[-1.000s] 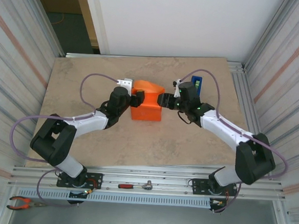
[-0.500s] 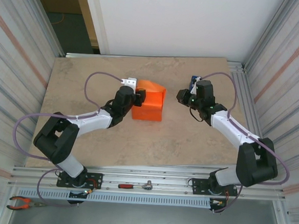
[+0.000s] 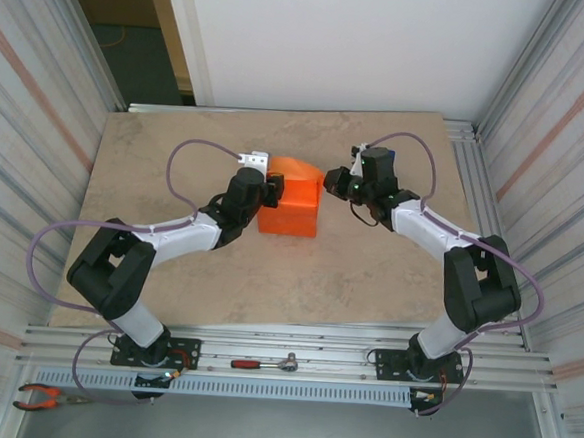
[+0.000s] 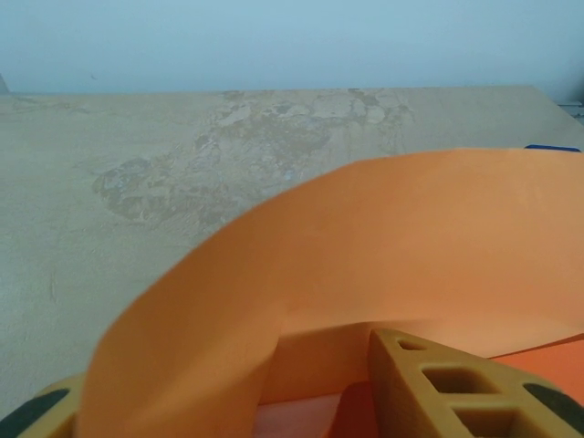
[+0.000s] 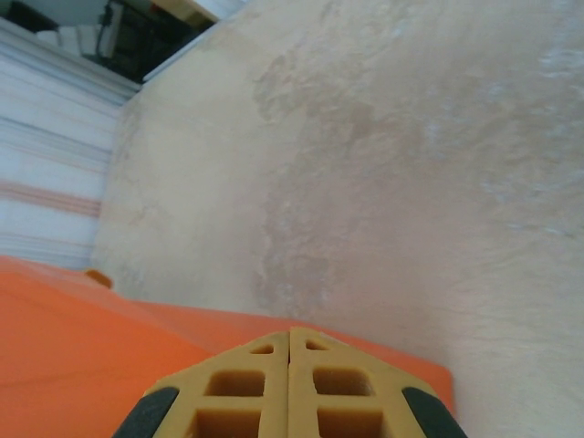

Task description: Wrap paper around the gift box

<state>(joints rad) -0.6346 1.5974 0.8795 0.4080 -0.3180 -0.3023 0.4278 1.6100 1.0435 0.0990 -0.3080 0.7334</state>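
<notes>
The beige stone-look desk [image 3: 368, 274] carries the folded bright orange paper sheet [image 3: 290, 214] centrally, long axis near-to-far, flap arching at the far end. The left jaws straddle it half-open; the right jaws, withdrawn earlier, are shut at its right edge.

I count two robot arms, the left arm [image 3: 176, 236] and the right arm [image 3: 427, 228]. Each ends in one hand, so there are two: the left hand [image 3: 271, 189] and the right hand [image 3: 330, 182]. There is one sheet of orange paper [image 3: 291, 204] on the one surface [image 3: 348, 273]. One blue item [image 4: 552, 147] peeks past the paper. Two purple cables loop up, the left cable [image 3: 199, 142] and the right cable [image 3: 410, 137]. Along the near edge lie two tools: one red-handled ratchet [image 3: 265, 362] and one pair of red-handled pliers [image 3: 44, 395].
</notes>
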